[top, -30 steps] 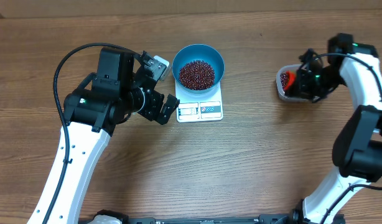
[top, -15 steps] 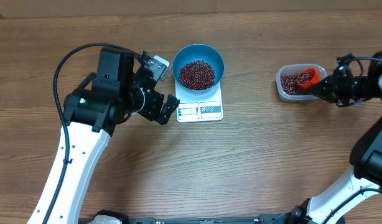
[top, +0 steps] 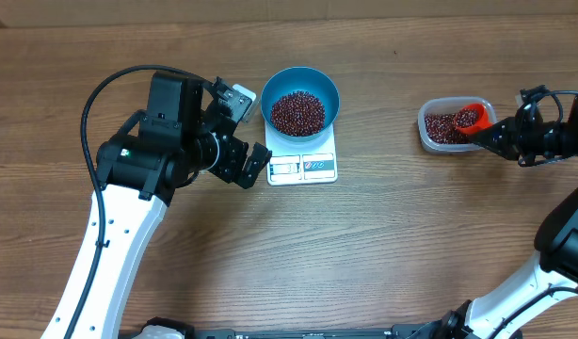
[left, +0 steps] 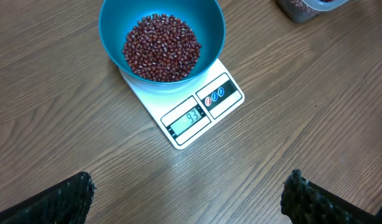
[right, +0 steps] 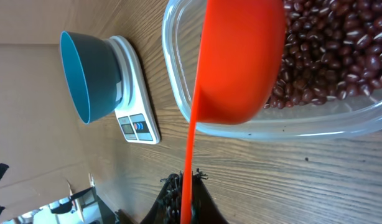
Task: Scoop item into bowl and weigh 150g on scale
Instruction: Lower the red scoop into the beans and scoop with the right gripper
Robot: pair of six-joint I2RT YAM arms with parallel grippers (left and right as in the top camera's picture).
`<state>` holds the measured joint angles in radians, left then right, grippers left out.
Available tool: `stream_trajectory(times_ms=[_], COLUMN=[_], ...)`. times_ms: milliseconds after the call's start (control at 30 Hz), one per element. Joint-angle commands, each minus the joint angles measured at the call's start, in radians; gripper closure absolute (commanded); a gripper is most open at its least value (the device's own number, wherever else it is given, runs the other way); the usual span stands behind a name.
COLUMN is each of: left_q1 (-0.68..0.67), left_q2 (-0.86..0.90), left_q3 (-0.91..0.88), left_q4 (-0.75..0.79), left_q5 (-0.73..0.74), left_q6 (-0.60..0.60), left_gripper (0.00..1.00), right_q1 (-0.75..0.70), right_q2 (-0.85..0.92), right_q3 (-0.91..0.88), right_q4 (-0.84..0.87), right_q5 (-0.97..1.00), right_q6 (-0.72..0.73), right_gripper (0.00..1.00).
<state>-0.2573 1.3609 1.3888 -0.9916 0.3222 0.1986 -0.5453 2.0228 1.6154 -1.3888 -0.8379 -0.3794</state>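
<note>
The blue bowl sits on the white scale with a heap of beans inside; the left gripper hangs wide open at the scale's 9 o'clock; at 3 o'clock, the right gripper pinches the red scoop over the tub of beans.

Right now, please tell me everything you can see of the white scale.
The scale is a small, flat, white rectangle, plastic by its look, lying level on the wooden table. The blue bowl of beans stands on its platform and hides most of it. The free edge carries a display reading what looks like 93, and a panel with small red and blue buttons. Nothing else touches it.
</note>
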Motion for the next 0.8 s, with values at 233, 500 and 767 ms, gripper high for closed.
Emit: stream_trajectory(times_ms=[233, 500, 767], left_q1=[0.002, 0.002, 0.002], left_q2=[0.007, 0.007, 0.007], left_q3=[0.014, 0.014, 0.014], left_q4=[0.001, 0.001, 0.001], left_q5=[0.007, 0.007, 0.007], left_q6=[0.015, 0.015, 0.015], left_gripper=[0.00, 0.00, 0.00], right_q1=[-0.002, -0.007, -0.007], right_q2=[0.001, 0.001, 0.001], right_q3=[-0.005, -0.005, -0.005], right_q4=[-0.066, -0.070, -0.073], right_q5=[-0.084, -0.084, -0.100], right_q6=[-0.127, -0.127, -0.128], right_gripper=[0.96, 0.96, 0.96])
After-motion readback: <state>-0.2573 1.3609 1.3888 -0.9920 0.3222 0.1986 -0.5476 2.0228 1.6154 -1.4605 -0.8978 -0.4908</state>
